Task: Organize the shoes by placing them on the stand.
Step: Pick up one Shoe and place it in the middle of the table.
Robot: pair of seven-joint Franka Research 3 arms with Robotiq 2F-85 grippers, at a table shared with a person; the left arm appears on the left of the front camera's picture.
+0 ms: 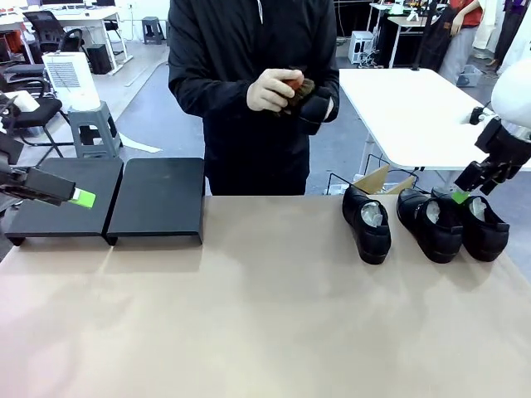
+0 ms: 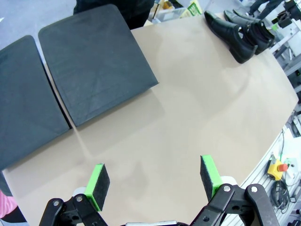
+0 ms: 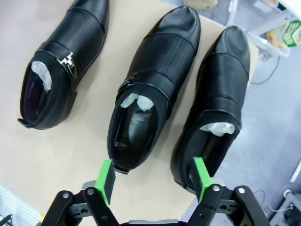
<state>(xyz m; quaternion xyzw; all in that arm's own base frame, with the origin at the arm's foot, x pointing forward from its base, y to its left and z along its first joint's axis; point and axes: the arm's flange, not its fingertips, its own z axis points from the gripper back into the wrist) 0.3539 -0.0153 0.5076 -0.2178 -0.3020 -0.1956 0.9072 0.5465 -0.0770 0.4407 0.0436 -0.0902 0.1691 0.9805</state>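
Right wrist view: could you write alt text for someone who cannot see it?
Three glossy black leather dress shoes, each stuffed with white paper, lie side by side on a tan tabletop. The robot's right end effector hangs open over the heels of two of them, green pads apart.

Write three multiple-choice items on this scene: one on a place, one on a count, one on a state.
1. Where on the table is the stand? A. robot's left B. robot's right C. middle
2. How many shoes rest on the table? A. two B. three C. four
3. The right gripper has its jaws: A. open B. shut on a shoe C. shut on nothing
Answers: A, the stand lies by the left gripper; B, three lie side by side; A, the jaws stand apart above the shoes.
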